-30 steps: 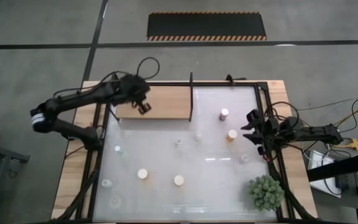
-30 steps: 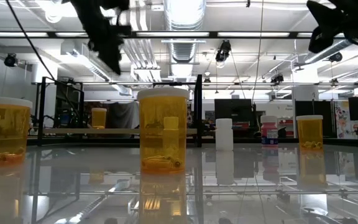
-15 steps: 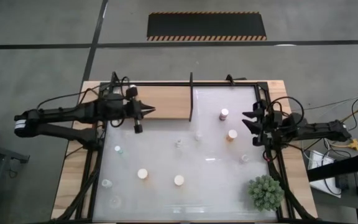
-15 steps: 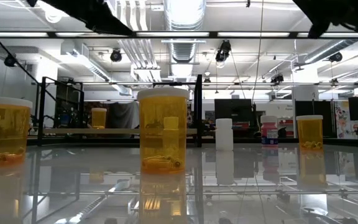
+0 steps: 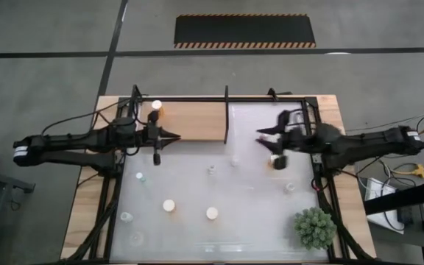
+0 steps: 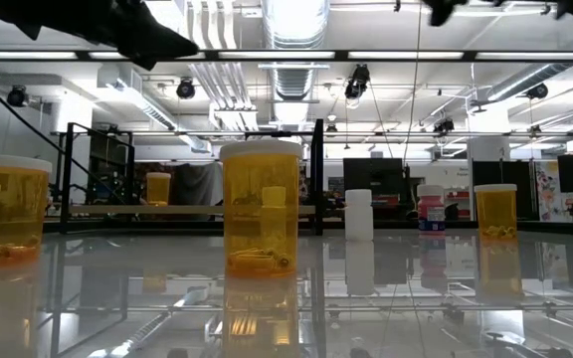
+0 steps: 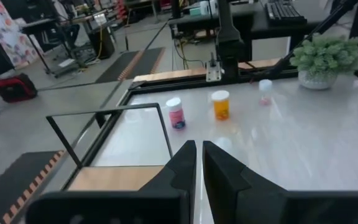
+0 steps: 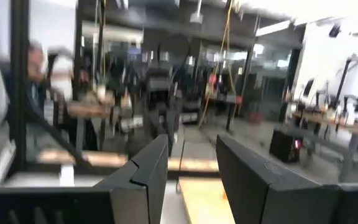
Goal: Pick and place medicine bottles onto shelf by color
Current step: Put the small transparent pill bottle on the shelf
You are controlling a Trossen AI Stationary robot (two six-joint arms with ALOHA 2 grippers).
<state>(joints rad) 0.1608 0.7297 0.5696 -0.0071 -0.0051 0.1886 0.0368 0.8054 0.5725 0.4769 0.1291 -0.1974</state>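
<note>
several small cylindrical pill bottles w/ white round caps sit scattered on the glossy white desk [image 5: 249,184]; one orange bottle [image 5: 156,107] already stands on the pale light-wood shelf board w/ black metal frame [image 5: 197,121], at its outer left corner. a purple-maroon bottle [image 7: 176,114] and an orange-bodied bottle [image 7: 220,104] stand just beside each other, right of the shelf's black divider post, apart. two more orange ones [image 5: 168,206] [image 5: 211,213] lie toward the near edge from the shelf, clear ones between.

handling, as a guess: light, stiff plastic, smooth round walls so prob slippery; tall for their base, easy to tip. best hold looks like mid-body, below the cap, fingers square to the sides.

left pincer [image 5: 174,136] is closed, empty, hovering at the shelf's front edge. right pincer [image 5: 265,133] stands part open w/ nothing seen between the fingers, above the maroon/orange pair right of the shelf.

room: open desk around most bottles. watch the shelf frame, the divider post, and the spiky green potted plant [image 5: 314,227] far from the shelf at the near right corner.
</note>
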